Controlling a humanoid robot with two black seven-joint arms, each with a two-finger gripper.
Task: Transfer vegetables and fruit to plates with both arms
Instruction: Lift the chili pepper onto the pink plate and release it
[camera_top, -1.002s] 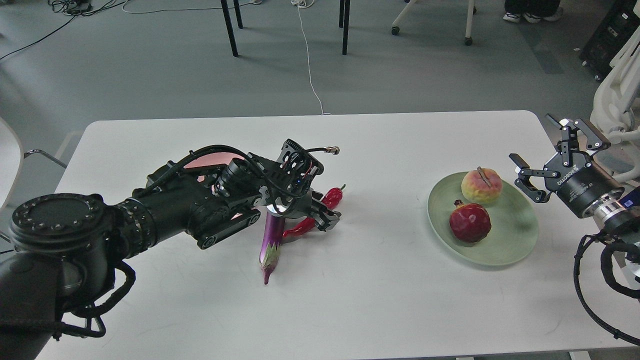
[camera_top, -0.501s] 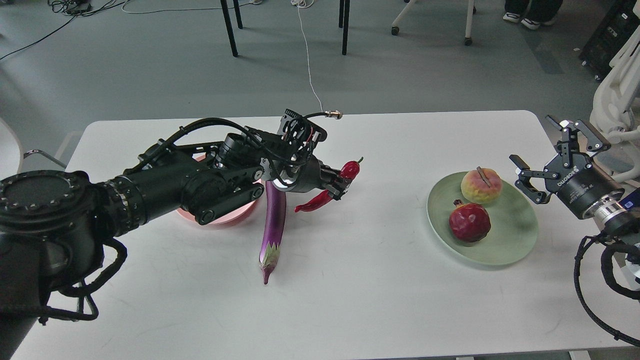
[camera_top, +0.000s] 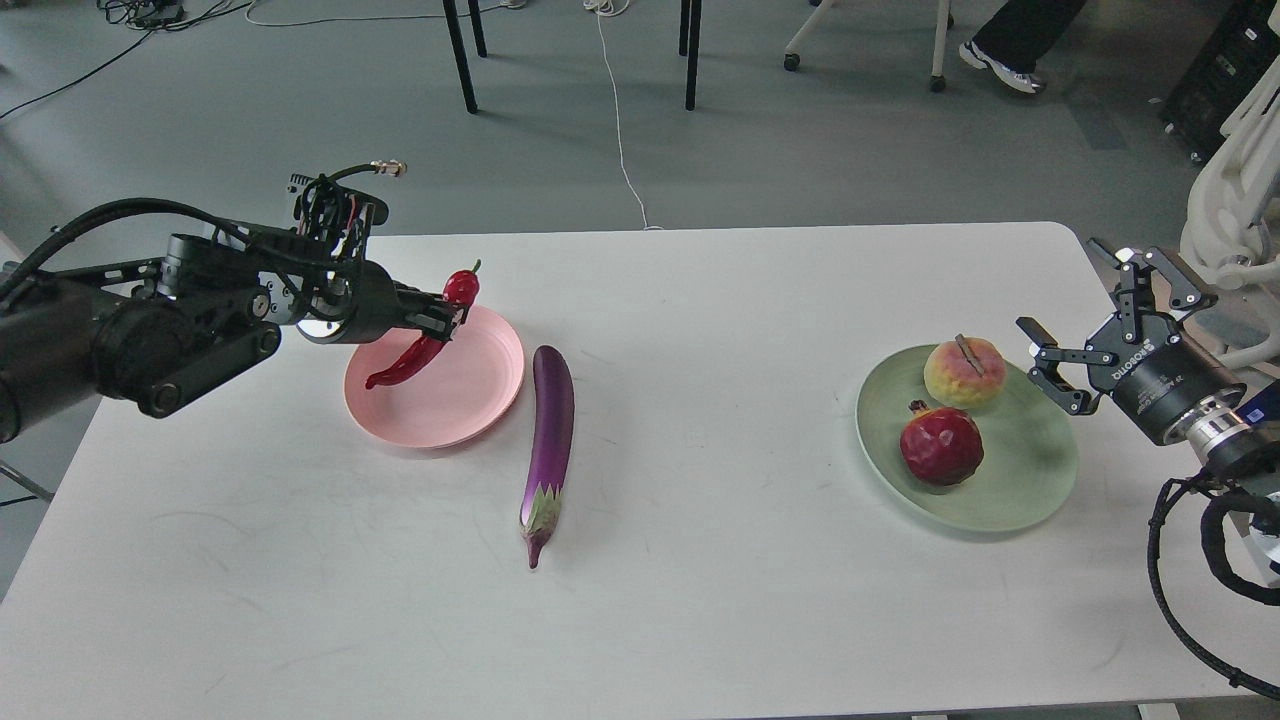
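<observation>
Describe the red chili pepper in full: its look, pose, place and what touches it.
The red chili pepper is glossy, wrinkled and curved, with a bulbous top, a thin dark stem and a tapering tip. It hangs tilted, stem up to the right, tip down to the left, above the pink plate. The left gripper is shut on its upper part; nothing else appears to touch it.

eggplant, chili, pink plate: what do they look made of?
Eggplant: glossy purple with an even sheen, probably a plastic replica. Chili: shiny red, wrinkled, stiff in the left gripper; likely plastic too. Pink plate: matte, uniform colour, looks like plastic or melamine.
</observation>
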